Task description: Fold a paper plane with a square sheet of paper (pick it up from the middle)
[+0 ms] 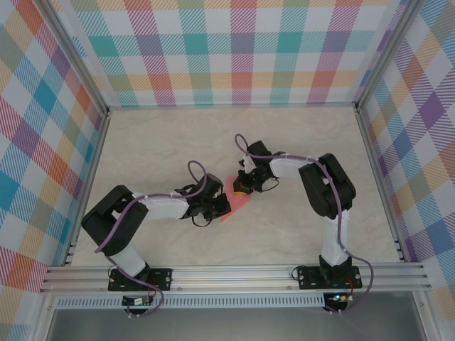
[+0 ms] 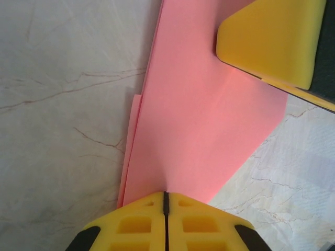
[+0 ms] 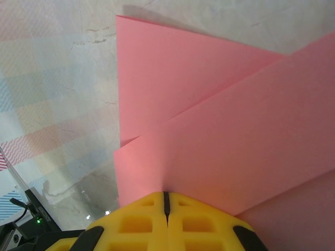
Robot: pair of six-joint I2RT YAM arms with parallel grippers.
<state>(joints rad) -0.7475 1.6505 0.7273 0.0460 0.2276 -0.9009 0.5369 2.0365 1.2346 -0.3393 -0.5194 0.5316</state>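
Observation:
The square sheet of paper (image 1: 235, 202) is salmon pink and folded into a pointed shape with overlapping flaps, lying mid-table between both grippers. In the left wrist view the paper (image 2: 199, 115) narrows to a point that ends under my left gripper (image 2: 166, 194), whose yellow jaws are shut and press on top of it. My right gripper (image 3: 166, 194) is shut and presses down on the upper flap of the paper (image 3: 235, 141), and a lower layer shows behind it. One of the right gripper's fingers (image 2: 272, 39) rests over the paper's far end. From above, the left gripper (image 1: 223, 204) and right gripper (image 1: 243, 189) nearly meet.
The marble-patterned table (image 1: 298, 142) is bare around the paper. Checked walls (image 1: 234, 50) and aluminium rails (image 1: 234, 273) enclose it on all sides. Both arms reach inward from their bases at the near edge.

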